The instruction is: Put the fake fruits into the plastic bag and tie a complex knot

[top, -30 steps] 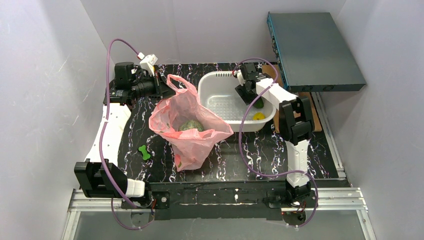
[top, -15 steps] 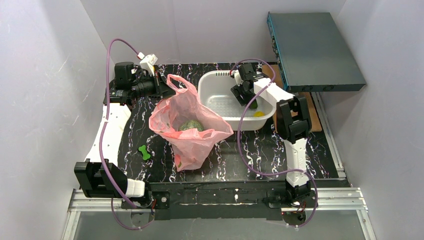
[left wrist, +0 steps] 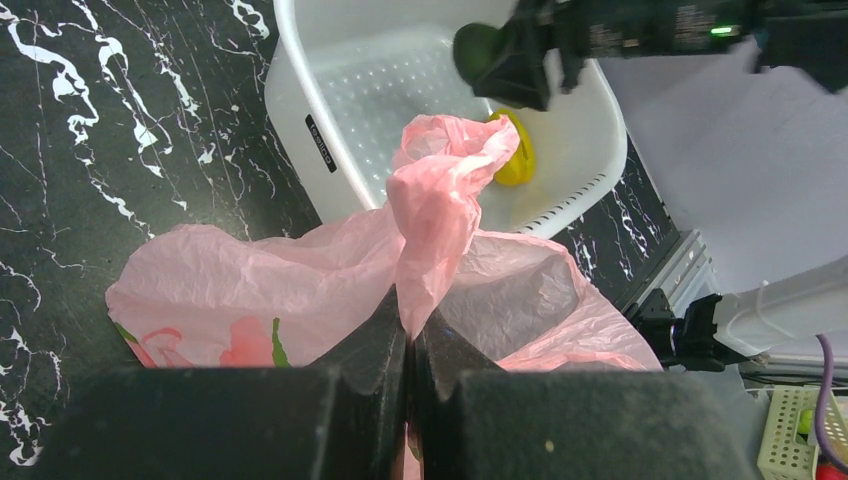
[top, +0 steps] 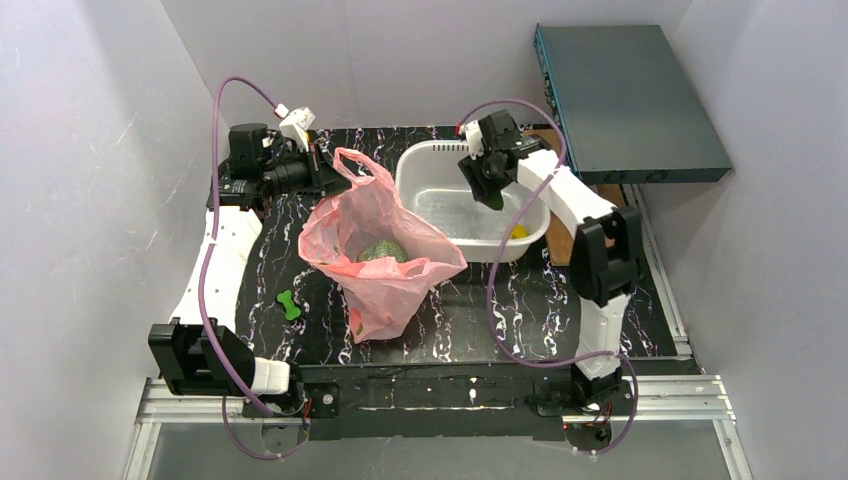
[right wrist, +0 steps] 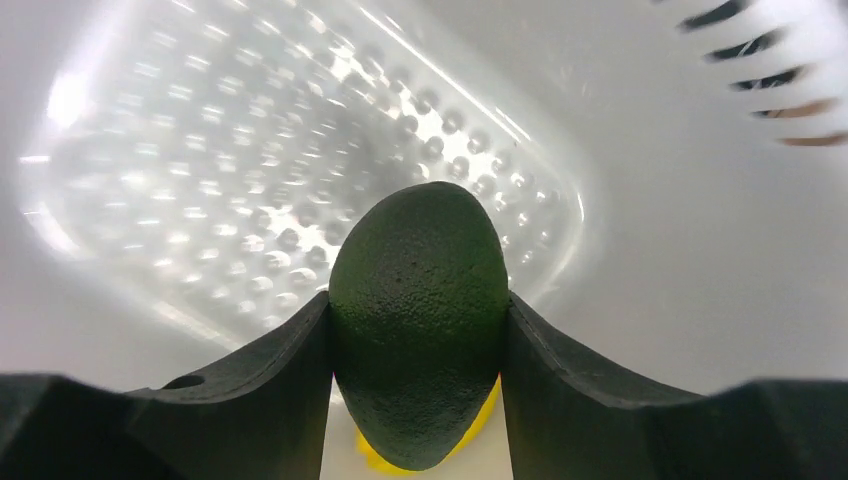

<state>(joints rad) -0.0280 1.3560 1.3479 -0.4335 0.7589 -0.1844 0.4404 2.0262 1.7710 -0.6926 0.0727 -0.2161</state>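
Pink, thin and crinkly, the plastic carrier bag point(top: 385, 285) stands open on your black marbled table point(top: 460, 312), with the round grey-green netted melon point(top: 383, 250) sitting inside it. Your left gripper point(left wrist: 410, 335) is pinched fully together on one of the bag's handle loops and holds it up. Your right gripper point(top: 492, 190) clamps the dark green avocado point(right wrist: 418, 300) between its fingers, lifted above the white perforated plastic basket point(top: 425, 170). The small yellow fruit point(top: 518, 232) lies in that basket's near right corner.

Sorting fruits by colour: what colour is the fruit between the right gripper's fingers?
Dark green; the avocado shows best in the right wrist view.
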